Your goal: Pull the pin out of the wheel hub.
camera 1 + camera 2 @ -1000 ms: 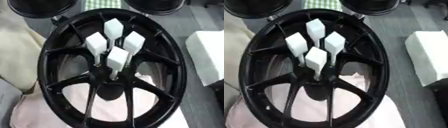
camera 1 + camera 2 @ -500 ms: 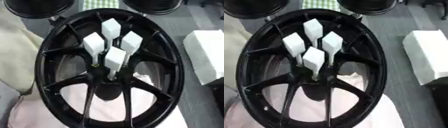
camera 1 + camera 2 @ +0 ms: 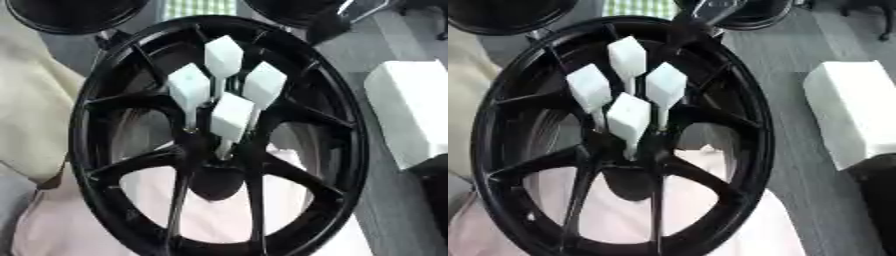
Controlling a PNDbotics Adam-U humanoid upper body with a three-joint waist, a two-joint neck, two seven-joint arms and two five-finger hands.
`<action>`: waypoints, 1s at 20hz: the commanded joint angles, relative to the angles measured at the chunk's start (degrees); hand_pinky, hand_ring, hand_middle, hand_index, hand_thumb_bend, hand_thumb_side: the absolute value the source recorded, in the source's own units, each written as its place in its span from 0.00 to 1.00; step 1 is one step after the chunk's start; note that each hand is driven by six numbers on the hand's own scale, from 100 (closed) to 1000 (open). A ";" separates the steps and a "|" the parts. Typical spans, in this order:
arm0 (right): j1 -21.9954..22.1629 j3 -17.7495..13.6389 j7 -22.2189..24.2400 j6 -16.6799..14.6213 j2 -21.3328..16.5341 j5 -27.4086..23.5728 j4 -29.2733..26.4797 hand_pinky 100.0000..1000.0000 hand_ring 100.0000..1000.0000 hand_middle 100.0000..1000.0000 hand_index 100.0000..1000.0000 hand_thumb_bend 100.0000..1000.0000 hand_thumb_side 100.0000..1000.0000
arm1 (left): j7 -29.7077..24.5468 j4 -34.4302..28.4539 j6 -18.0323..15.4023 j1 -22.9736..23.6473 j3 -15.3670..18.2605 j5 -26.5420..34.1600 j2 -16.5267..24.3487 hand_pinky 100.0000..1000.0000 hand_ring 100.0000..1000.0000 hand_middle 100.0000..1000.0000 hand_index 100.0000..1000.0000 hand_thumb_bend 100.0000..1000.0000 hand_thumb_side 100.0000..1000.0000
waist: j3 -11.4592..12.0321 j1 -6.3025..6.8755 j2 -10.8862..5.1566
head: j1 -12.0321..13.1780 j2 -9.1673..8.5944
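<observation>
Plainly, most of both views is filled by a black wheel (image 3: 96, 165) with thin spokes running from a dark hub (image 3: 214, 165) out to a wide glossy rim. It is seen lying on a pale pink cloth (image 3: 219, 220), which shows through the lower gaps between the spokes. A grey floor (image 3: 798, 165) is seen to the right of the rim, and a cream cloth (image 3: 31, 115) lies along the left side.

A white block (image 3: 855, 112) is seen to the right, apart from the wheel. Two more black round rims are cut off by the upper edge, one at the upper left (image 3: 74, 15) and one at the upper right (image 3: 750, 17), with a green checked patch (image 3: 199, 7) between them.

Four pins are set upright round the hub, each with a white faceted head on a thin stem. The far pin (image 3: 223, 57) stands highest in the views, the left pin (image 3: 189, 90) and the right pin (image 3: 263, 85) flank it, and the near pin (image 3: 232, 117) stands lowest, its stem reaching down to the hub just above the dark centre bore. All four are seated in the hub, their heads close together but not clearly touching.

A dark fingertip with a silver joint (image 3: 710, 10) is seen at the upper edge above the rim. Only part of the hand is shown in either view, so its state cannot be told.
</observation>
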 commanded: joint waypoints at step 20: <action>8.52 -3.18 -4.56 7.83 -6.56 4.44 -17.39 0.77 0.72 0.75 0.80 0.52 0.17 | -0.35 -0.92 0.24 0.45 0.76 -0.21 0.68 0.69 0.69 0.73 0.77 1.00 0.59 | 0.41 -0.19 -0.21 | 5.08 -2.11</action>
